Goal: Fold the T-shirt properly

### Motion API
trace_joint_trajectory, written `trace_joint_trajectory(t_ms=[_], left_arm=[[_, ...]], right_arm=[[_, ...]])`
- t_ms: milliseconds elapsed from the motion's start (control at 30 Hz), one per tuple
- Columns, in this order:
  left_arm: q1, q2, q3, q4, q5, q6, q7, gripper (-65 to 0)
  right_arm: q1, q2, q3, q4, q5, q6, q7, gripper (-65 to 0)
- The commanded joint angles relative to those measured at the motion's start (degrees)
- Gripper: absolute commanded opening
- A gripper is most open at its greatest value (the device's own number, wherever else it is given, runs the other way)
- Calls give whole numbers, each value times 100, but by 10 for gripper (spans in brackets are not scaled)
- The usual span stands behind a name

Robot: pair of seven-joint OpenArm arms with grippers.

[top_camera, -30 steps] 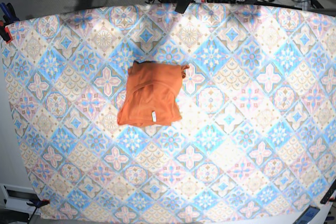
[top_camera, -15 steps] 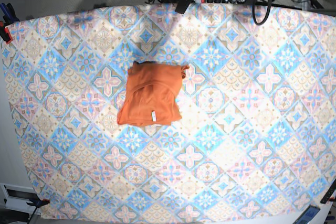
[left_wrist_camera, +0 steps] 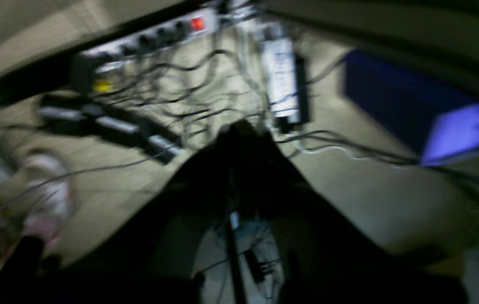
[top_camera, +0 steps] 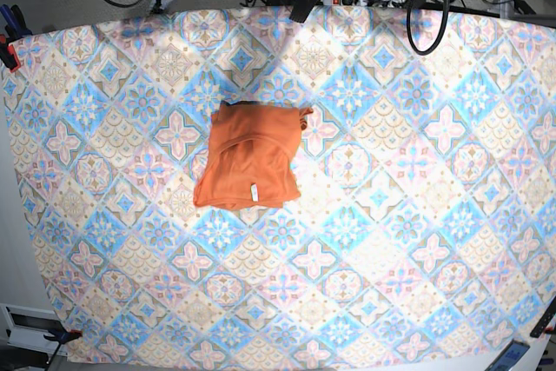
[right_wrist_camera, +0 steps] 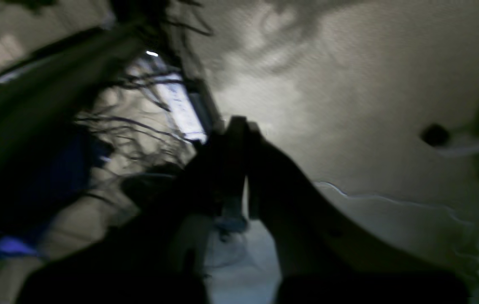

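Beyond the table's far edge, I see my left gripper [left_wrist_camera: 243, 126] with its jaws pressed together, dark against a blurred floor of cables [left_wrist_camera: 188, 84] and a power strip [left_wrist_camera: 146, 38]. My right gripper [right_wrist_camera: 239, 126] is likewise closed on nothing. Well apart from both, the T-shirt [top_camera: 250, 165] lies folded on the tablecloth [top_camera: 417, 215], white tag [top_camera: 254, 192] near its front edge.

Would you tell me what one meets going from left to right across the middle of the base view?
Bare patterned tablecloth → folded orange T-shirt, white tag near its lower edge → a longer stretch of tablecloth out to the right edge.
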Motion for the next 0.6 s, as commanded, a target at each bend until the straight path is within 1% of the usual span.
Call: trace_joint_trajectory(t_ms=[0, 67, 200, 300, 567], left_arm=[[4, -21, -7, 1, -14, -28, -25, -618], [21, -21, -7, 1, -14, -28, -25, -618], [56, -21, 11, 1, 21, -28, -25, -618], [56, -30, 29, 1, 21, -28, -25, -618], [48, -21, 29, 1, 21, -28, -25, -618]], right_arm=[[-22, 62, 42, -3, 113, 17, 44, -643], [-22, 44, 51, -3, 280, 17, 70, -643], [-22, 44, 16, -3, 579, 17, 316, -643], [-31, 35, 16, -3, 588, 17, 404, -643], [-39, -26, -19, -3, 553, 17, 396, -643]])
